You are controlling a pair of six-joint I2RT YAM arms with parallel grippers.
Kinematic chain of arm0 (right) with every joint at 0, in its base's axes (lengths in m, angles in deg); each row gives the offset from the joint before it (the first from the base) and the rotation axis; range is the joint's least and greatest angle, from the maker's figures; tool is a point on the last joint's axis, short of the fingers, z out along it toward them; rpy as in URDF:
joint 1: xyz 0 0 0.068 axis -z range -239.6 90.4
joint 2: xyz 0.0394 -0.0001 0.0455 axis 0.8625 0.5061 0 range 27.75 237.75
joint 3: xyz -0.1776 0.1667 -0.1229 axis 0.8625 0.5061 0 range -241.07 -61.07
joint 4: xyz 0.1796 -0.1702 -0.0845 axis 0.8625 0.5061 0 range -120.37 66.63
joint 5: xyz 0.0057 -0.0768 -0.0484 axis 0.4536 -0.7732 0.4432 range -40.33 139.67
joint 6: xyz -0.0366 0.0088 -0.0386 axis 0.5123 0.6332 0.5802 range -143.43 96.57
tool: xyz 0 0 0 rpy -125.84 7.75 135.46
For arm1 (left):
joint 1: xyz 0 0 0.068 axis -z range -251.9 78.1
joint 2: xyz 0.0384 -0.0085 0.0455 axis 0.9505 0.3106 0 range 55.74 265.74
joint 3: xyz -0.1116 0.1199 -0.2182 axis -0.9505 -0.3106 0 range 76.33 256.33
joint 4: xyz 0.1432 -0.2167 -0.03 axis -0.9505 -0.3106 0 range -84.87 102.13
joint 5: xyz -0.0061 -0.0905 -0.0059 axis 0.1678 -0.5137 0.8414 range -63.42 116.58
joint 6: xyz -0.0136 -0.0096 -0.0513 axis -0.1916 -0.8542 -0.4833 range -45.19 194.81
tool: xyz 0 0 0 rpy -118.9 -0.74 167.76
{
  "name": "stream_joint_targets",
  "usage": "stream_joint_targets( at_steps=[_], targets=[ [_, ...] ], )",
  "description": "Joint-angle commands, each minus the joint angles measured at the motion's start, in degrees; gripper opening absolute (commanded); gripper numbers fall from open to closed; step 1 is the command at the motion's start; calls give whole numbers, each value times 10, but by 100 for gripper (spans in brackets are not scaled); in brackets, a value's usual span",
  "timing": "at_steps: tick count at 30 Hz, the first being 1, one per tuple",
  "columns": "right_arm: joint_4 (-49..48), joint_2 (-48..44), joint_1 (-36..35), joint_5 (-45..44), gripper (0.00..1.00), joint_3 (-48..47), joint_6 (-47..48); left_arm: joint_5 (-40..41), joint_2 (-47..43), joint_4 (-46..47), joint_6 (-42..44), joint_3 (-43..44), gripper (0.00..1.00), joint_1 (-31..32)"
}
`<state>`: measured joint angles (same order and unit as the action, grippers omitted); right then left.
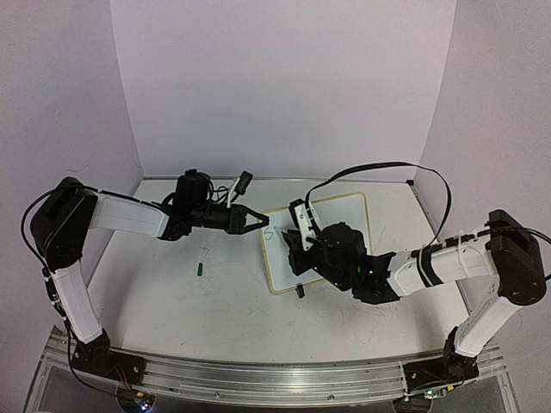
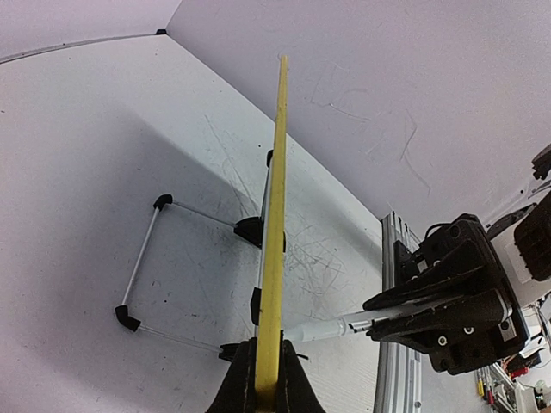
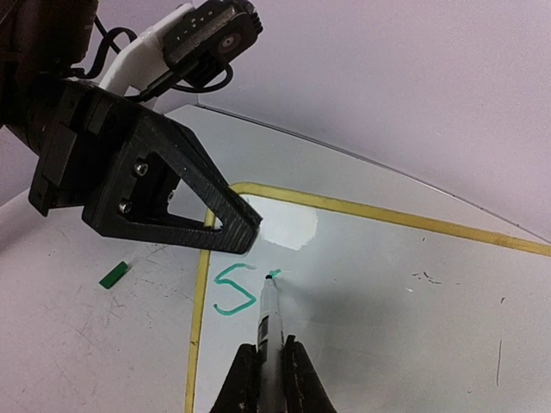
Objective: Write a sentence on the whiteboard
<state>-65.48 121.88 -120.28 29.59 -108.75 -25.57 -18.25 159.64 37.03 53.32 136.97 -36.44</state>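
Note:
The whiteboard (image 1: 331, 225) with its pale-yellow frame stands tilted at mid table. My left gripper (image 1: 261, 221) is shut on its left edge; in the left wrist view (image 2: 267, 380) the yellow frame (image 2: 275, 198) runs edge-on between the jaws. My right gripper (image 1: 299, 241) is shut on a white marker (image 3: 269, 314), whose tip touches the whiteboard (image 3: 387, 301). Of the sentence, only a green "S" (image 3: 234, 288) and a short green stroke (image 3: 275, 275) at the marker tip show near the top left corner. The marker (image 2: 344, 327) also shows in the left wrist view.
A green marker cap (image 1: 200, 268) lies on the table left of the board and also shows in the right wrist view (image 3: 114, 274). A black clip foot (image 1: 300, 292) sits at the board's near edge. A wire stand (image 2: 151, 258) props the board from behind. Walls enclose the table.

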Motion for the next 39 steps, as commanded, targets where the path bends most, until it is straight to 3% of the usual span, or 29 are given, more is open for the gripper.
stream_joint_targets(
  at_steps=[1, 23, 31, 39],
  targets=[
    [17, -11, 0, -3, 0, 15, -19, 3, -36, 7, -5, 10, 0, -4],
    [32, -37, -4, -38, 0, 38, -23, 4, -39, 7, -3, 8, 0, -4],
    [-27, -63, -3, 43, 0, 38, -4, 4, -36, 7, -4, 10, 0, -3],
    [-25, -17, -3, 41, 0, -10, 8, 4, -42, 7, -3, 9, 0, -4]
  ],
)
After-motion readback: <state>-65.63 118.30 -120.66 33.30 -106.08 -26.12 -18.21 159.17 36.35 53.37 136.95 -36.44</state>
